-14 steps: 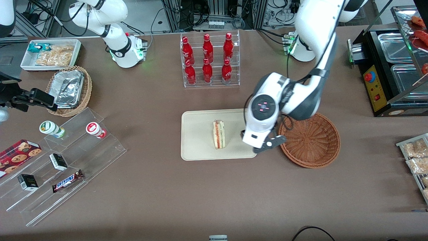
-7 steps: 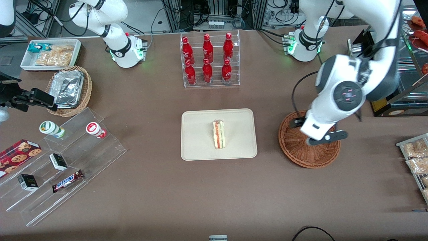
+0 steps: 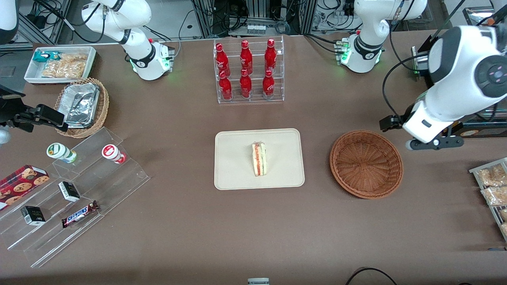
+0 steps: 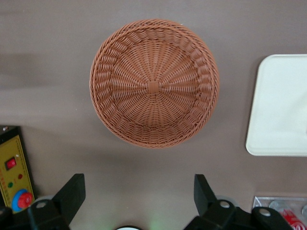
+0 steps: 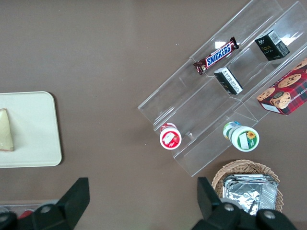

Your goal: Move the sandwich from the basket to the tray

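Note:
The sandwich [image 3: 259, 159] lies on the cream tray [image 3: 237, 158], near its middle, with the red and green filling edge showing. It also shows in the right wrist view [image 5: 5, 129]. The reddish-brown wicker basket [image 3: 366, 164] stands beside the tray toward the working arm's end and is empty. My left gripper [image 3: 422, 134] hangs high above the table, past the basket toward the working arm's end and a little farther from the front camera. In the left wrist view the gripper [image 4: 137, 189] is open and empty, with the basket [image 4: 153, 88] and a tray corner [image 4: 280, 105] below.
A clear rack of red bottles [image 3: 248, 71] stands farther from the front camera than the tray. A black appliance with a yellow panel [image 3: 455, 99] and a rack of snack packets [image 3: 493, 186] sit at the working arm's end. Acrylic shelves [image 3: 75, 190] and a tan basket [image 3: 81, 105] lie toward the parked arm's end.
My left gripper has moved from the tray's edge, across the basket, to the working arm's end of the table and has risen. The sandwich has stayed on the tray.

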